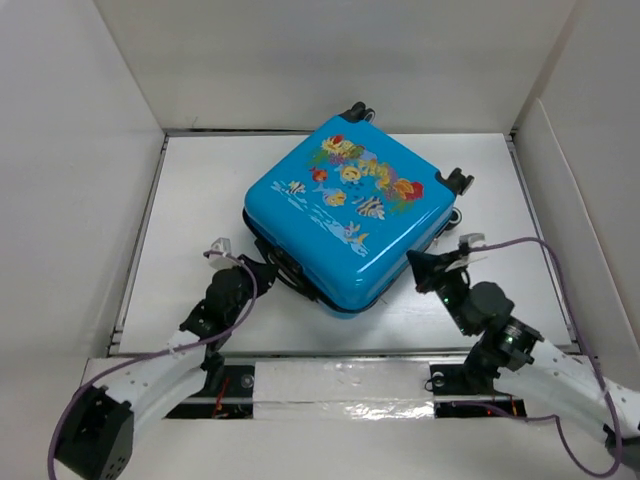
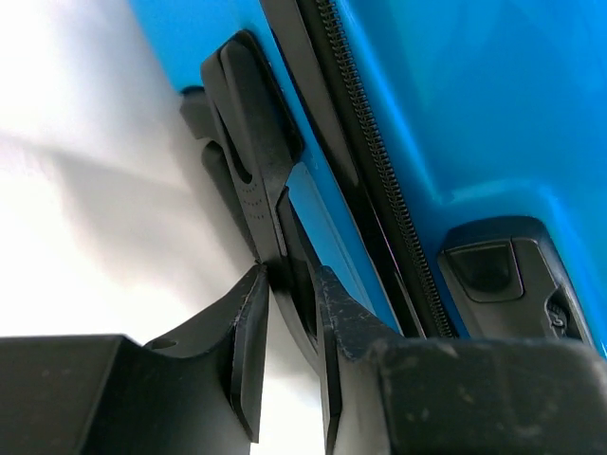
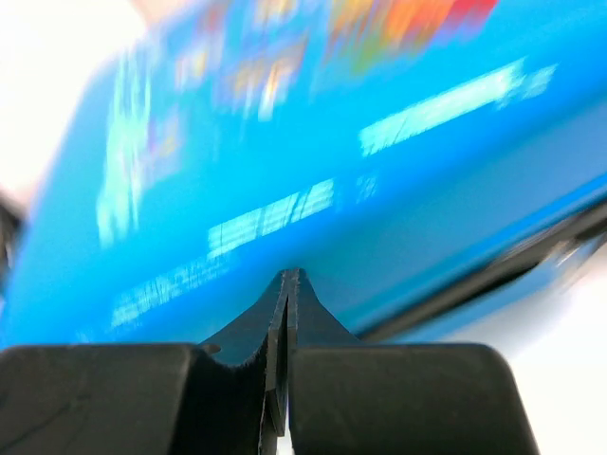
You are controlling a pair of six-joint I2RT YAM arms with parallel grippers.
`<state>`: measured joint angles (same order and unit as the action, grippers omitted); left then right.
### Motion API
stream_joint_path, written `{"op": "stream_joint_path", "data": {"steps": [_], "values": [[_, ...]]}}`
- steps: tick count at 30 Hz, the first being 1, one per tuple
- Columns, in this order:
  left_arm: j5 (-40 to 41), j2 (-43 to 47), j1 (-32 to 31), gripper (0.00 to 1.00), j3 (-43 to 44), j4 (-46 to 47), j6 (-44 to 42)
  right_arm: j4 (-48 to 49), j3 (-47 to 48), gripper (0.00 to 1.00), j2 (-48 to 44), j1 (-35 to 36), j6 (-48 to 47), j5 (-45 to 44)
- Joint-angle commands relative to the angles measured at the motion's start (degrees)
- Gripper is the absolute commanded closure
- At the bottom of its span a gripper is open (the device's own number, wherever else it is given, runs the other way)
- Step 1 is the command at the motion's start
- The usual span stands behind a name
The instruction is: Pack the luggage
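The luggage (image 1: pixel 345 210) lies flat and closed in the middle of the table, fish print facing up. Its black wheels (image 1: pixel 356 110) point to the back and right. My left gripper (image 1: pixel 268 268) is at its front-left side, and in the left wrist view (image 2: pixel 289 280) its narrowly parted fingers pinch the black handle (image 2: pixel 251 161) beside the zip. My right gripper (image 1: pixel 415 262) is shut and empty. In the right wrist view (image 3: pixel 287 275) its tips sit against the blue shell (image 3: pixel 285 142) at the front-right side.
White walls (image 1: pixel 80 180) close in the table on the left, back and right. A taped strip (image 1: pixel 340 385) runs along the near edge between the arm bases. A purple cable (image 1: pixel 540 245) loops over the right arm.
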<state>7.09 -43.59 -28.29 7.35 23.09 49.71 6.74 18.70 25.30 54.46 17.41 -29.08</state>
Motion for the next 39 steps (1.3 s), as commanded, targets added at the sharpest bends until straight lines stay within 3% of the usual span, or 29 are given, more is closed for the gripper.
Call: {"op": "stream_joint_path", "data": {"steps": [1, 3, 6, 7, 8, 11, 14, 16, 18, 21, 27, 30, 33, 37, 39], "values": [[0.1, 8.1, -5.4, 1.00, -2.8, -5.3, 4.3, -9.3, 6.9, 1.00, -1.3, -8.2, -6.5, 12.0], [2.3, 10.9, -9.7, 1.00, -3.1, -9.6, 5.8, -12.2, 8.7, 1.00, 2.7, -12.4, -7.4, 21.2], [5.7, 14.3, -12.9, 0.99, -0.2, -15.7, 5.3, -17.8, 10.9, 1.00, 7.3, -12.5, -5.5, 28.6], [6.3, 15.3, -13.4, 0.90, 0.7, -16.4, 4.2, -17.8, 9.0, 1.00, 6.9, -10.3, -4.8, 28.6], [7.2, 15.6, -13.5, 0.75, 1.9, -17.5, 2.3, -17.5, 7.4, 1.00, 5.8, -8.9, -3.4, 27.9], [11.9, 15.6, -14.2, 0.58, 7.7, -21.5, -0.5, -17.0, 2.2, 1.00, -1.7, -4.5, 0.4, 25.6], [16.2, 16.2, -14.2, 0.50, 12.5, -22.6, -3.6, -18.1, -0.6, 0.94, -9.2, -2.4, 3.9, 23.2], [18.6, 16.5, -14.2, 0.50, 15.3, -22.4, -5.6, -18.6, -1.7, 0.88, -11.6, -1.7, 5.2, 22.5], [15.4, 16.3, -14.2, 0.75, 16.5, -21.5, -7.6, -21.1, -0.6, 0.87, -10.7, -1.7, 6.4, 21.8], [8.3, 13.4, -14.2, 1.00, 15.7, -22.9, -8.8, -23.5, 0.5, 0.82, -5.6, -1.7, 8.0, 22.1], [2.7, 17.3, -14.2, 1.00, 8.1, -25.4, -7.9, -15.4, 2.7, 0.82, 8.9, -1.2, 5.4, 21.6], [1.9, 22.0, -14.8, 1.00, 7.3, -27.3, -8.8, -11.7, 5.1, 0.83, 12.0, -1.2, 2.2, 20.8], [1.3, 21.2, -15.6, 1.00, 7.5, -27.9, -8.3, -10.2, 7.8, 0.82, 13.8, -1.2, 0.7, 16.4], [-3.3, 15.7, -15.6, 1.00, 7.4, -22.1, -10.4, -14.7, 6.3, 0.60, 11.9, -0.7, 3.3, 17.3], [-9.6, 10.6, -15.6, 1.00, 7.8, -16.1, -11.1, -12.9, -0.7, 0.57, 7.8, 2.1, 7.4, 19.9]]}}
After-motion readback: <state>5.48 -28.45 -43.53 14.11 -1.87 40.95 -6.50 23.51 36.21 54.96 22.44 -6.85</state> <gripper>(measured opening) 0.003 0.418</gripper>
